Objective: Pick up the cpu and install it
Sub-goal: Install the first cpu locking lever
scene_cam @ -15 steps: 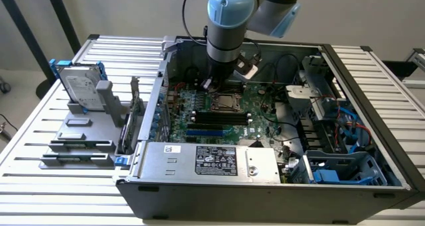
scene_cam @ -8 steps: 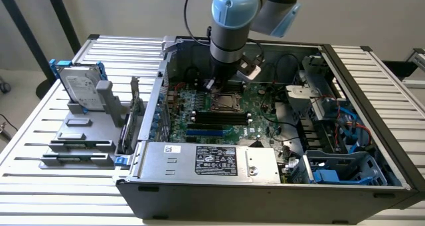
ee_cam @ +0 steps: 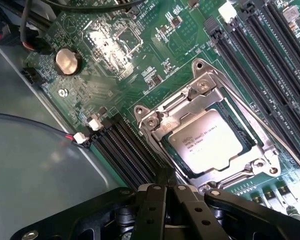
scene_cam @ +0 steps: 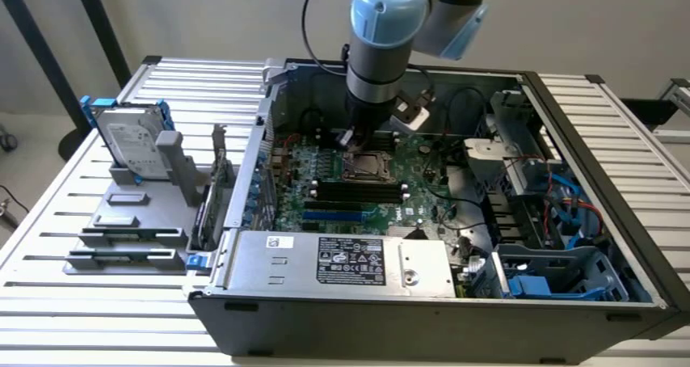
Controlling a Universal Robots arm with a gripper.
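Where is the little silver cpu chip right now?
The cpu sits in its metal socket frame on the green motherboard, in the middle of the open computer case in the exterior view, just below the shut claw.

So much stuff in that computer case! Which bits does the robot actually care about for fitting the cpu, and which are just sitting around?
Part of the job:
- cpu, lying in its socket on the motherboard
- gripper, shut, just beside the socket

Just lying about:
- hard drive upright in a grey stand outside the case
- power supply box
- coin battery
- blue drive cage
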